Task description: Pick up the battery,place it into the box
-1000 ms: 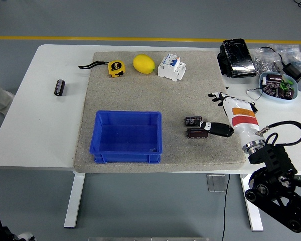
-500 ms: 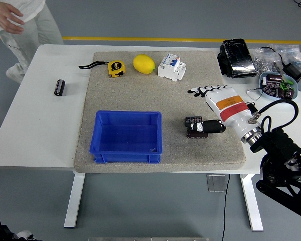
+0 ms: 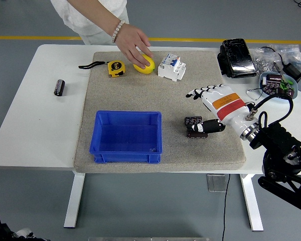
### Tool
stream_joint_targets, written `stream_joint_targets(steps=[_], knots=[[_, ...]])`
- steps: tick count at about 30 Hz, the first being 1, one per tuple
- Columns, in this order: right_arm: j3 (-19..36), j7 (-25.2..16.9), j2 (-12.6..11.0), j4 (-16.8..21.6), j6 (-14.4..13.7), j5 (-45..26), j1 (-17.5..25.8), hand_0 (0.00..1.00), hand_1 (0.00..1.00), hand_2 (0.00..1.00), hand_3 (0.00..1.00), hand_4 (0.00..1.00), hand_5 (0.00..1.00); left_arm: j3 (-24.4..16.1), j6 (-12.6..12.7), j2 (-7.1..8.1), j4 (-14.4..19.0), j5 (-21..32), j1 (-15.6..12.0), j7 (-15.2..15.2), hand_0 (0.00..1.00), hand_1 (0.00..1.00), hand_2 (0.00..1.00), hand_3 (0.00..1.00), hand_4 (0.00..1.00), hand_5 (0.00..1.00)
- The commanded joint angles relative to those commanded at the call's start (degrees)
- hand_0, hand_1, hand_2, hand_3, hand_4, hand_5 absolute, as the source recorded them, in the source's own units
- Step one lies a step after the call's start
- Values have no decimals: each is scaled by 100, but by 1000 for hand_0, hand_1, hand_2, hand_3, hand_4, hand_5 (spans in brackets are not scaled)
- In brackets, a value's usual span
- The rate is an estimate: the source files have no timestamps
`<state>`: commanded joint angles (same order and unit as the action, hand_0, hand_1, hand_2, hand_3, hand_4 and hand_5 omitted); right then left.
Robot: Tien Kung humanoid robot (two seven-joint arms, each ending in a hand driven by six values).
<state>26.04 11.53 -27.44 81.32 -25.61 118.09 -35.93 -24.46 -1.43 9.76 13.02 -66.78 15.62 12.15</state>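
Observation:
Two dark cylindrical batteries lie side by side on the grey mat right of the blue box [image 3: 128,136]: one battery [image 3: 192,121] is farther back, and the nearer battery [image 3: 194,134] is partly hidden under my thumb. My right hand [image 3: 196,111] reaches in from the right, hovering well above them. Its fingers [image 3: 199,92] are spread out flat and the black thumb [image 3: 209,127] is above the nearer battery. Nothing is grasped. The box is empty and open at the top. A third battery [image 3: 59,87] lies on the bare white table at the far left.
A person at the far side has a hand [image 3: 133,42] on the yellow lemon [image 3: 145,64]. A yellow tape measure [image 3: 116,68] and a white circuit breaker [image 3: 171,67] flank it. At the back right are a black device [image 3: 237,57] and a bowl of parts [image 3: 278,86].
My right hand has moved left and turned palm-down over the two batteries. The person has come to the table and reached a hand down onto the lemon.

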Motion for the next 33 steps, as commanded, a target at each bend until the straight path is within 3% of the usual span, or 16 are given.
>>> stream_joint_targets(steps=[25,26,31,32,33], knots=[[461,18,-47,-51,112,-77,68,536,592,645,735,998,418,-53,-5,1,4,-126,22,12,779,793,823,663,703,550],[516,14,-38,-63,96,-174,81,604,644,700,786,998,454,-52,-5,1,5,-127,21,11,778,791,820,662,702,551],[663,-142,-19,-222,-211,-1117,114,604,644,700,786,998,454,-37,-3,7,7,-117,20,5,778,791,820,662,702,551],[673,-194,-21,-261,-252,-1340,115,761,753,808,824,998,651,-42,-1,9,6,-117,20,5,779,790,820,662,699,549],[679,-253,-22,-309,-293,-1563,115,761,753,808,824,998,651,-51,-4,10,5,-124,20,7,779,790,820,662,699,549]])
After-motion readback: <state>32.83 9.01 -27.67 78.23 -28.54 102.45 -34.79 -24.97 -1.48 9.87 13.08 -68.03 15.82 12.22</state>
